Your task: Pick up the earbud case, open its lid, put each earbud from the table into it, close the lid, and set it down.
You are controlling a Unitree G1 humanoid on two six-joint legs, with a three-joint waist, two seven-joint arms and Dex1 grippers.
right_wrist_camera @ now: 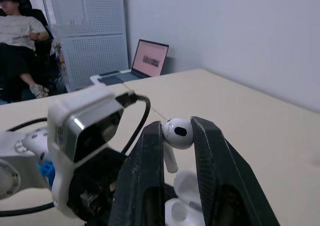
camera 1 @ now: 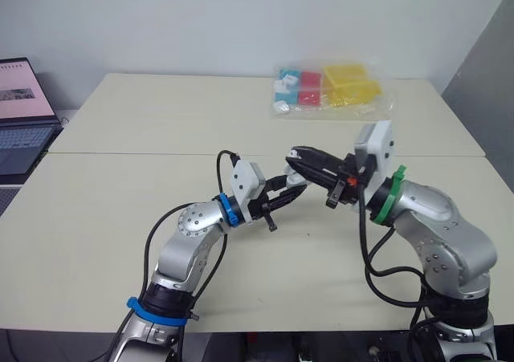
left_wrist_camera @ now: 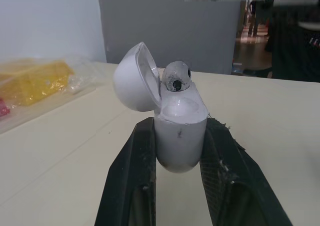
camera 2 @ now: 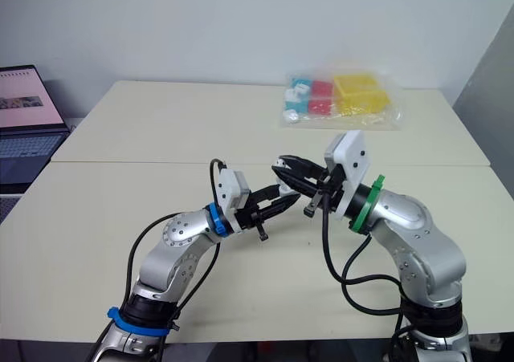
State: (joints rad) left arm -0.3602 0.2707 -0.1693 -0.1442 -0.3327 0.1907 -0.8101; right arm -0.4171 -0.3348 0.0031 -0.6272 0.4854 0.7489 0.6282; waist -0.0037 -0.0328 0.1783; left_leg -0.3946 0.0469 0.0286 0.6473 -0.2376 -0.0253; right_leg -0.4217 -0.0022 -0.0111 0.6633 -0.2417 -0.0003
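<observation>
eyes — high, down, same table (camera 1: 120, 217) | wrists — close, sharing earbud case (left_wrist_camera: 180, 131)

- The left arm (camera 1: 191, 235) is reaching forward and inward, elbow bent; the left hand (camera 1: 291, 184) is clamping the case (left_wrist_camera: 180, 136) between its fingers.
- The right arm (camera 1: 438, 221) is bending inward; the right hand (camera 1: 299, 155) is pinching an earbud (right_wrist_camera: 177, 133) just above the case.

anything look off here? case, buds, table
Nothing spilled or broken. One oddity: the earbud in the open case, clamped in the left gripper, stands well proud of the rim, so it may not be fully seated. The right gripper holds a second earbud close by the case.
</observation>
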